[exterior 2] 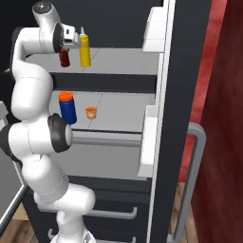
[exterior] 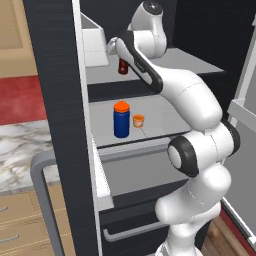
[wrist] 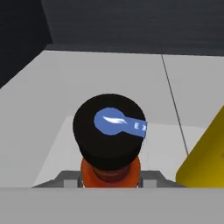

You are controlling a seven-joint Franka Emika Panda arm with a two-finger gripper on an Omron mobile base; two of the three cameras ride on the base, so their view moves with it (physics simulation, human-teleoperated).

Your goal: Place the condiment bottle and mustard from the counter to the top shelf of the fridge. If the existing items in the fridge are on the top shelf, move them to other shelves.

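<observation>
A white robot arm reaches into the open fridge (exterior: 60,125). Its gripper (wrist: 109,179) has the jaws clenched around the neck of the condiment bottle (exterior 2: 64,58), held upright at the top shelf (exterior 2: 123,61). Just right of the jaws stands the mustard (exterior 2: 85,47). Below the jaws, on a lower shelf, sit the blue jar (exterior 2: 68,107) and orange cup (exterior 2: 91,112). Judged best: confirm the base rests flat, release gently, withdraw without brushing the mustard
</observation>
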